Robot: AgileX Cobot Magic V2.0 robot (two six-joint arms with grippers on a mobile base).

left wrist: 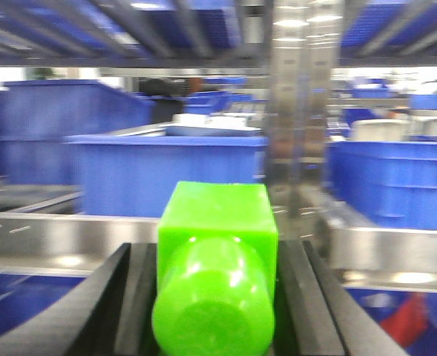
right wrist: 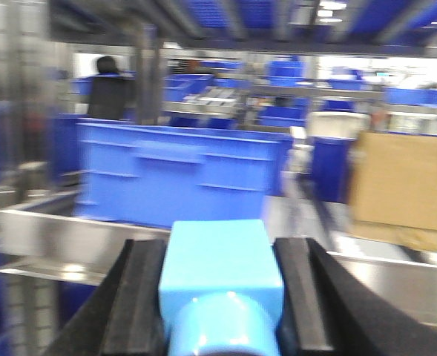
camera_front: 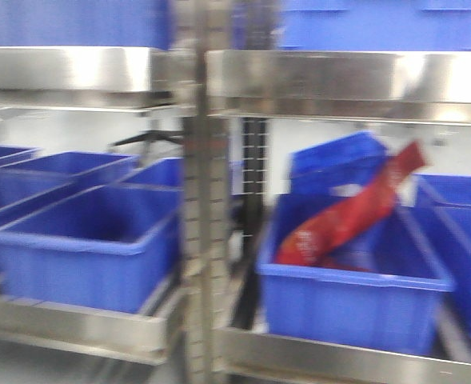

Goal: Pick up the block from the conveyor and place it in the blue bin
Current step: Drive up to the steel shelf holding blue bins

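Your left pincer (left wrist: 217,251) is clamped on a green block (left wrist: 217,219), one jaw against each side. The block's long axis runs straight out between the jaws, with the square end pointing away and the round end back toward the wrist. Your right pincer (right wrist: 218,245) grips a light-blue block (right wrist: 219,265) the same way. Beyond the left pincer's tips a blue bin (left wrist: 166,174) stands on a steel shelf (left wrist: 55,233).

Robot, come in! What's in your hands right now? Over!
Left gripper shut on bright green plastic block. Right gripper shut on light blue plastic block. Blue plastic bins ahead on steel shelves; red packet in one.
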